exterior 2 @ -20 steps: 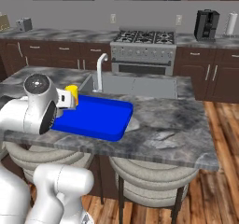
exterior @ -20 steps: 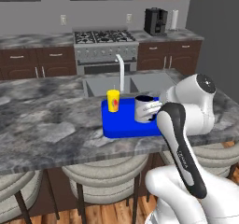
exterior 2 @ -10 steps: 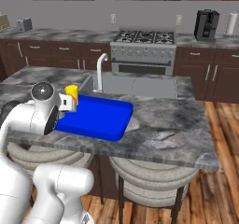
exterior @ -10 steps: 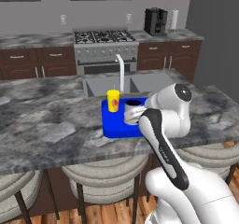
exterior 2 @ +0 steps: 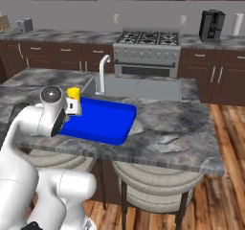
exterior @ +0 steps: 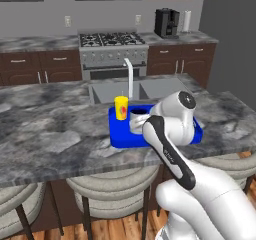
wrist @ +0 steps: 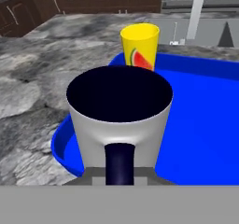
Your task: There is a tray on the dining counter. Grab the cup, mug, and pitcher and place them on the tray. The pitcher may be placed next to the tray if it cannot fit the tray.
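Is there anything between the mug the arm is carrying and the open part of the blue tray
Nothing visible blocks it. The mug is already over the tray, and the cup stands beyond it near the tray's far corner, leaving bare blue floor alongside.

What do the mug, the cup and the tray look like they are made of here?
Mug: matte silver-grey outside, dark navy inside and handle; could be glazed ceramic or coated metal, the render leaves it open. Cup: smooth yellow wall with a printed watermelon slice, probably plastic. Tray: uniform bright blue, softly glossy, rounded raised rim, most likely moulded plastic.
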Tool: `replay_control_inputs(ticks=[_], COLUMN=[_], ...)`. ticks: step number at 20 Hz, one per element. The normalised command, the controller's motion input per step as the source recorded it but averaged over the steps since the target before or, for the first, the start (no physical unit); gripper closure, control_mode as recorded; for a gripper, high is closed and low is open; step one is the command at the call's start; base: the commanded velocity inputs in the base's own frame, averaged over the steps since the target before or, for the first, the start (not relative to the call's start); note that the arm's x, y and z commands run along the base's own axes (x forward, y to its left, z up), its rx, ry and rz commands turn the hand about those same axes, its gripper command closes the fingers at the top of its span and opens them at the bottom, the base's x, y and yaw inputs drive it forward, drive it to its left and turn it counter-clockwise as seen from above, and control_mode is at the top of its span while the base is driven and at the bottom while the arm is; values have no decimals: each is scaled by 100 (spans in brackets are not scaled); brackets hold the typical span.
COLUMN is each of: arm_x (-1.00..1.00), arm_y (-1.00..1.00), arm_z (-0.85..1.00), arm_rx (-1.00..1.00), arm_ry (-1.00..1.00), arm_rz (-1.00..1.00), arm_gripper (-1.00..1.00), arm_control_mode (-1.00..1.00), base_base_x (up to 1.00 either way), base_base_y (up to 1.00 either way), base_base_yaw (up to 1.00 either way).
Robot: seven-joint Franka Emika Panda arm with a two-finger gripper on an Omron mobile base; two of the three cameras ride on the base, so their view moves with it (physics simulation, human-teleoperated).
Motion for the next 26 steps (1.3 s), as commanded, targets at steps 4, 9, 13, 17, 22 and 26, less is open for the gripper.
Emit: replay_control_inputs(ticks=[4,9,13,17,22,26], arm_x=[7,17,13,5,9,18], arm_y=[23,19,6,1,0,0], arm_z=[-15,-8,-6,-10,-19,-24], arm_rx=[0,0,0,0,0,0], arm_ry=[9,0,0,0,-2,-3], arm_rz=[0,0,0,0,0,0], arm_gripper=[100,100,100,100,100,100], arm_control_mode=[-100,-100,-100,-100,-100,-100], base_base_x=[0,0,0,0,0,0], base_base_y=[0,0,0,0,0,0], base_base_yaw=[0,0,0,0,0,0])
